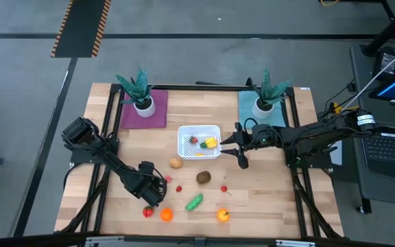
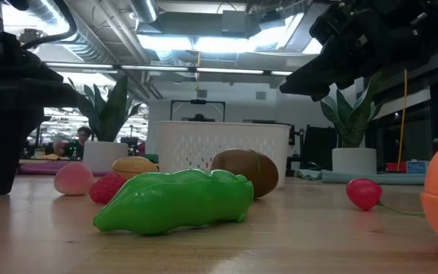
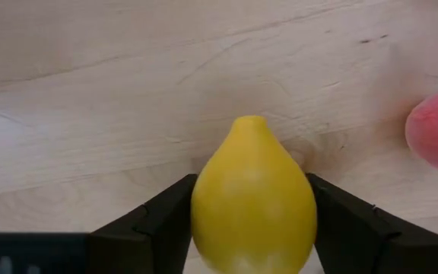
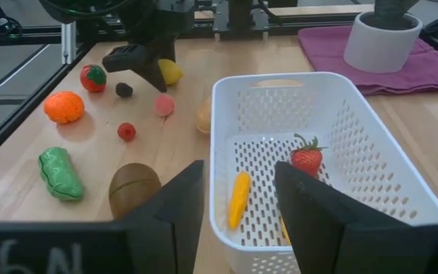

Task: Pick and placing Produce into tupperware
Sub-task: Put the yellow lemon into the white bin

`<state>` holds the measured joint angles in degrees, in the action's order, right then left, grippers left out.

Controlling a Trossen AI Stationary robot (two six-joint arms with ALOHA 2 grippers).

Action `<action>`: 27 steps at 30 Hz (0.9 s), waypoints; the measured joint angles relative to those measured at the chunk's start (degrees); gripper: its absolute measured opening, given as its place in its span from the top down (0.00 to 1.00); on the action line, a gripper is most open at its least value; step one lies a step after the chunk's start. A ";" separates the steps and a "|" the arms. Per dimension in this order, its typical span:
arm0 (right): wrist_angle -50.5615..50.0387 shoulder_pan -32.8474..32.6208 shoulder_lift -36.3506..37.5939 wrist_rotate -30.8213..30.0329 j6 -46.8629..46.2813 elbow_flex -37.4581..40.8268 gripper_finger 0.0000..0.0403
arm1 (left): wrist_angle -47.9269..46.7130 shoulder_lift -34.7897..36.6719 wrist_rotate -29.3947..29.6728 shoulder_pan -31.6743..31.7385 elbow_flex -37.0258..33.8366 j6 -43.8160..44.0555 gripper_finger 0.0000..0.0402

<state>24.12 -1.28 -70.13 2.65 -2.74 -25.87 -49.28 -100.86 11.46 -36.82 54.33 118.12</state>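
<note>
Yellow lemon (image 3: 253,202) between left fingers (image 3: 154,228)

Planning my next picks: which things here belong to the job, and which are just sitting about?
Job: lemon in left gripper; white basket; green piece, kiwi, orange; right gripper.
Idle: potted plants, purple mat, teal mat.

Yellow lemon (image 3: 253,199), white perforated tupperware (image 4: 333,144)

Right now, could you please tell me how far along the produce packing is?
Done: a red strawberry and a yellow-orange piece lie in the white perforated plastic basket. In hand: the left gripper grips a yellow lemon. Left: the green pod, brown kiwi and others on the table.
</note>
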 joint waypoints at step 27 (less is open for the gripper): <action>0.31 0.00 0.00 -0.01 0.17 0.00 0.60 | -14.25 5.85 6.10 0.72 8.16 -13.11 0.51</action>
<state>24.43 -1.28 -70.13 2.63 -2.57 -25.87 -63.53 -95.01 17.57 -36.10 62.49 105.01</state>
